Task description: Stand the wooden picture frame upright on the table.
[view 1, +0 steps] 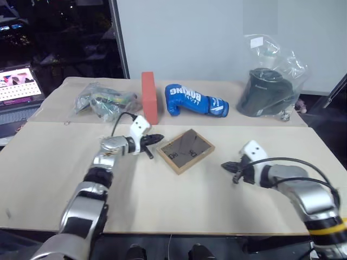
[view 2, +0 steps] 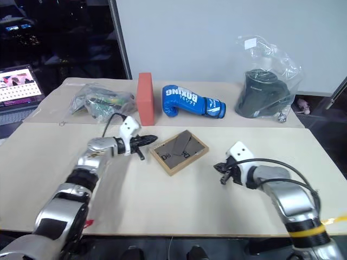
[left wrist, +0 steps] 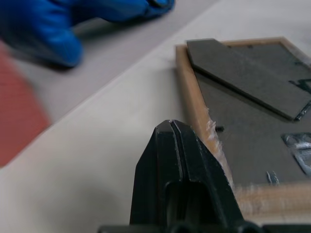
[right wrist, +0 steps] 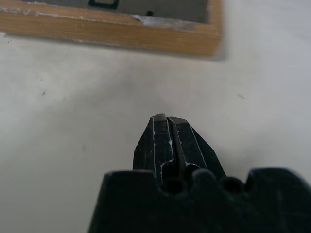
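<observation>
Flat rectangular wooden picture frame — grey back

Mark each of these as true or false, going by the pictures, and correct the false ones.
1. The wooden picture frame lies flat on the table with its grey back up. True.
2. The left gripper is shut on the frame. False: its jaws are shut on nothing, beside the frame's left edge.
3. The right gripper has its jaws closed and holds nothing. True.
4. The blue boxing glove rests on top of the frame. False: it lies farther back on the table, apart from the frame.
5. The red-orange block stands upright beside the glove. True.
</observation>
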